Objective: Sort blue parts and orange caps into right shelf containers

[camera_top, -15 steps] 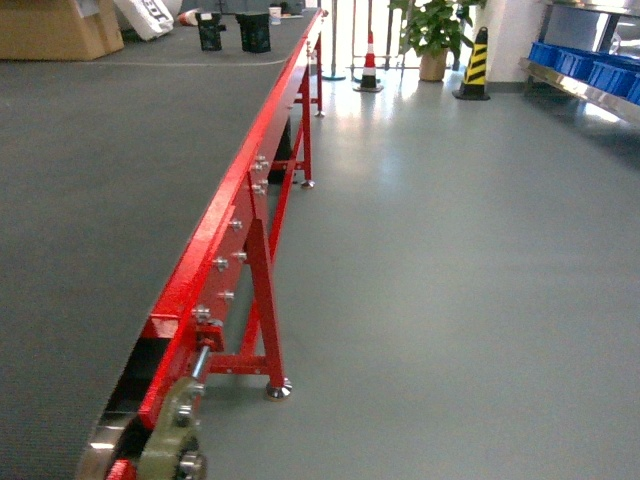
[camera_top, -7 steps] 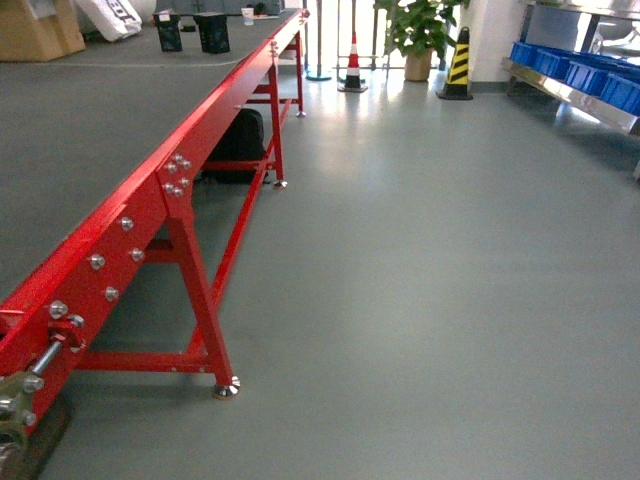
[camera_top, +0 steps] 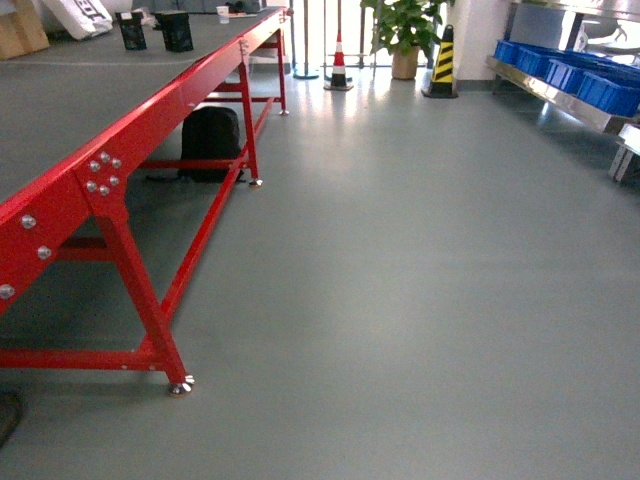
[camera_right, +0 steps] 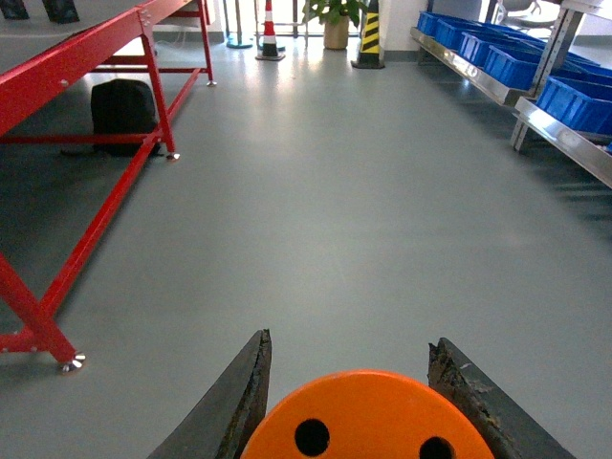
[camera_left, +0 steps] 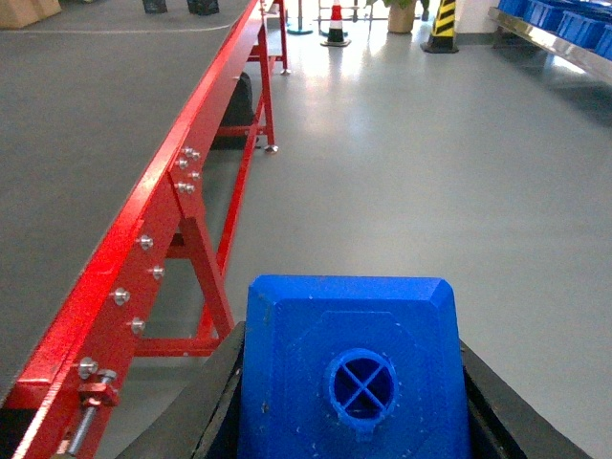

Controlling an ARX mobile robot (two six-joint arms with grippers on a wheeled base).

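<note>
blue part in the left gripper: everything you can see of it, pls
The blue part is a solid bright-blue block with chamfered top corners and a finely layered, matte plastic-looking surface. Its top face has a round hole crossed by an X-shaped web. It fills the bottom of the left wrist view, held between the left gripper with dark fingers against both sides, above grey floor beside the red conveyor frame.

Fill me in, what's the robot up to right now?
It is between stations, carrying one piece per arm. The left gripper is shut on a blue part, the right gripper on an orange cap. The red conveyor is on its left; the blue shelf crates are far right, across open floor.
</note>
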